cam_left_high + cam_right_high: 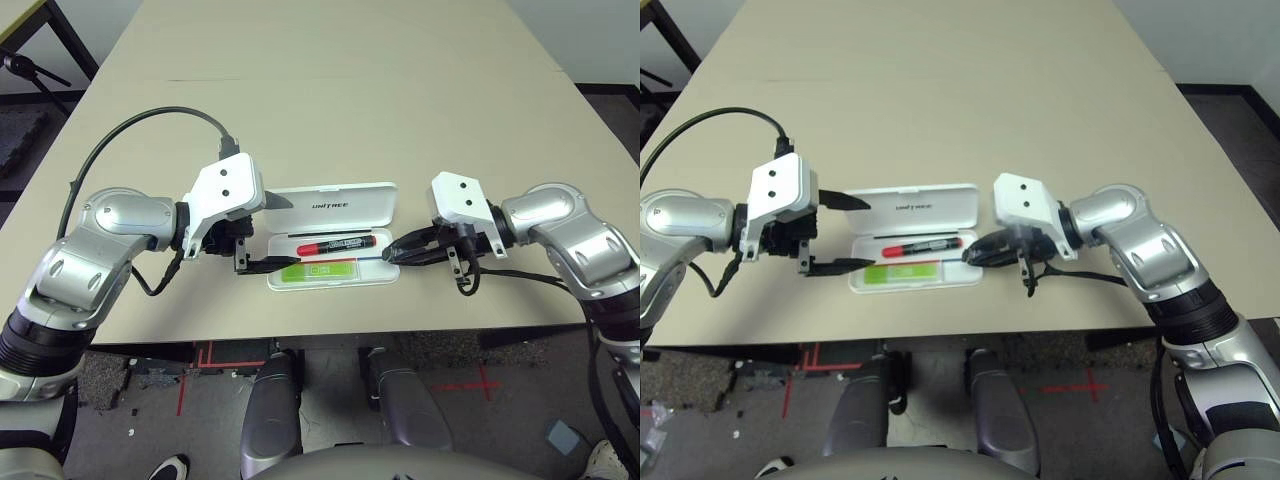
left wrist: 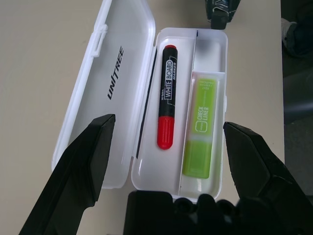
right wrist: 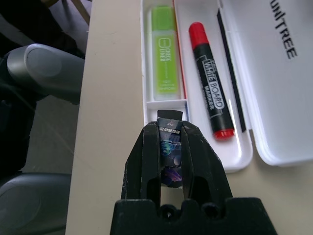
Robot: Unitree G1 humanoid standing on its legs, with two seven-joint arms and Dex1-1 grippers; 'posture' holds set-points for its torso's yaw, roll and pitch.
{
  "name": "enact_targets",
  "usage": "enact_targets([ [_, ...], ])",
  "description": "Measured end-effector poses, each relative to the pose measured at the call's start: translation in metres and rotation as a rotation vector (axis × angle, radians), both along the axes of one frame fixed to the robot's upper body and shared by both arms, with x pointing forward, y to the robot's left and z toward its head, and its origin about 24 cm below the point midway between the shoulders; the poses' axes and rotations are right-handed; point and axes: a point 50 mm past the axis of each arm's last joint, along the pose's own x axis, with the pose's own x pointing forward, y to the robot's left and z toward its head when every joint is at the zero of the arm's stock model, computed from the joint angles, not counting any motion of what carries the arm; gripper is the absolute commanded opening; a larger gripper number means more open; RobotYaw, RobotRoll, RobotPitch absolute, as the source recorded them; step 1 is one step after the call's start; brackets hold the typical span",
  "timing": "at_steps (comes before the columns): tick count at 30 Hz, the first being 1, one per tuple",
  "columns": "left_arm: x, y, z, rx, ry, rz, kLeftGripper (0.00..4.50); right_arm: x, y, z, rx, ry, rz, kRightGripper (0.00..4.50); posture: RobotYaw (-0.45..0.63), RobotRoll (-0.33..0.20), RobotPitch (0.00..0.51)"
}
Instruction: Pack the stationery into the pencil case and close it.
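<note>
The case [image 1: 385, 276] lies open near the table's [image 1: 400, 100] front edge, highlighter [image 1: 318, 270] nearest, marker [image 1: 336, 244] behind it, lid [image 1: 335, 205] beyond. Left gripper [image 1: 262, 232] gapes wide at its left end; right gripper [image 1: 395, 251] pinches a small dark piece [image 3: 170, 147] over its right end.

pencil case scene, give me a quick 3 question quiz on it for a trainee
1. True or false: the pencil case lid is shut.
2. Which items already lie inside? A) red marker and green highlighter B) highlighter alone C) nothing
3. What do the right gripper fingers clamp?

Key: 1 false, it lies open. 2 A, side by side in separate compartments. 3 A small dark oblong piece, held at the case's end near the right arm.
</note>
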Motion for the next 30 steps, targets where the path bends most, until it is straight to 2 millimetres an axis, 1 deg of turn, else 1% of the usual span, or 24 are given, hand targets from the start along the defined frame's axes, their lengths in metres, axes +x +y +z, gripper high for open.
enact_targets([
  [7, -0.001, 0.003, -0.001, 0.013, 0.006, 0.009, 4.50, 0.000, 0.007, -0.008, -0.020, 0.014, 0.021, 0.31, -0.01, 0.000, 0.180],
  [13, -0.002, 0.002, -0.001, 0.013, 0.006, 0.009, 4.50, 0.002, 0.008, -0.011, -0.025, 0.015, 0.010, 0.31, -0.01, 0.000, 0.178],
  [15, -0.002, 0.002, -0.001, 0.014, 0.006, 0.009, 4.50, 0.003, 0.009, -0.012, -0.031, 0.012, 0.004, 1.06, -0.01, 0.000, 0.177],
  [16, -0.002, 0.002, -0.001, 0.014, 0.006, 0.009, 4.50, 0.003, 0.009, -0.013, -0.033, 0.012, 0.000, 1.31, -0.01, 0.000, 0.177],
  [17, -0.002, 0.002, -0.001, 0.014, 0.006, 0.009, 4.50, 0.004, 0.009, -0.013, -0.033, 0.013, -0.003, 1.66, -0.01, 0.000, 0.177],
  [18, -0.002, 0.002, -0.002, 0.014, 0.007, 0.010, 4.50, 0.004, 0.008, -0.014, -0.033, 0.014, -0.004, 2.05, -0.01, 0.000, 0.177],
  [19, -0.002, 0.002, -0.002, 0.014, 0.008, 0.010, 4.50, 0.004, 0.009, -0.014, -0.033, 0.014, -0.005, 2.54, -0.01, 0.000, 0.177],
  [20, -0.002, 0.002, -0.002, 0.014, 0.008, 0.010, 4.50, 0.004, 0.009, -0.014, -0.032, 0.014, -0.005, 2.84, 0.00, 0.000, 0.177],
  [24, -0.002, 0.004, -0.003, 0.025, 0.013, 0.019, 4.50, 0.005, 0.008, -0.014, -0.010, 0.050, -0.025, 4.32, 0.00, 0.000, 0.176],
  [25, -0.003, 0.006, -0.005, 0.032, 0.017, 0.025, 4.50, 0.004, 0.007, -0.013, 0.000, 0.074, -0.033, 4.48, 0.00, 0.000, 0.175],
  [26, -0.003, 0.007, -0.006, 0.038, 0.022, 0.031, 4.50, 0.004, 0.004, -0.011, 0.008, 0.094, -0.042, 4.48, 0.00, 0.000, 0.175],
  [30, -0.005, 0.012, -0.013, 0.047, 0.047, 0.053, 4.50, 0.003, -0.023, 0.007, 0.031, 0.164, -0.111, 4.48, 0.01, 0.000, 0.174],
])
